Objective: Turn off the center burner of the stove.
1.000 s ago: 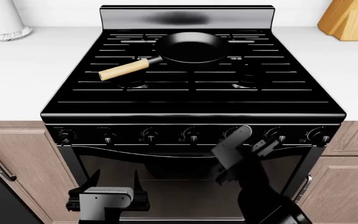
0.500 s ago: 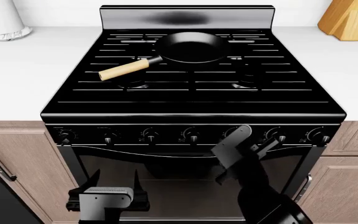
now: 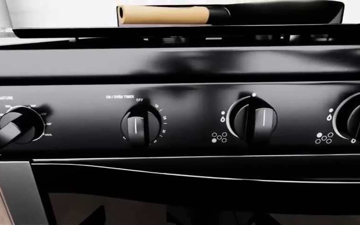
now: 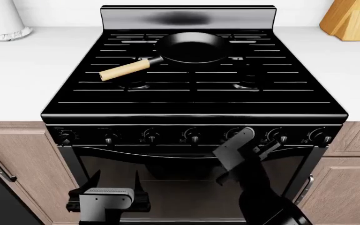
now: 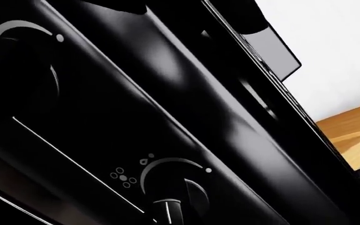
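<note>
The glossy black stove (image 4: 192, 101) fills the middle of the head view, with a row of small knobs along its front panel. The middle knob (image 4: 193, 136) stands uncovered. My right gripper (image 4: 258, 139) is open at the panel to the right of it, near the fifth knob, which it partly hides. In the right wrist view a burner knob (image 5: 174, 199) is very close, and my fingers do not show there. My left gripper (image 4: 114, 180) is open and empty, low before the oven door. The left wrist view shows the temperature knob (image 3: 18, 126), the timer knob (image 3: 141, 126) and a burner knob (image 3: 255, 123).
A black pan (image 4: 192, 47) with a wooden handle (image 4: 125, 69) lies on the grates. A wooden knife block (image 4: 352, 18) stands at the back right of the white counter (image 4: 24, 70), and a white appliance (image 4: 2, 18) at the back left. Wood cabinets (image 4: 17, 164) flank the oven.
My right gripper has shifted very slightly down and to the right along the knob panel. The left arm has not moved.
</note>
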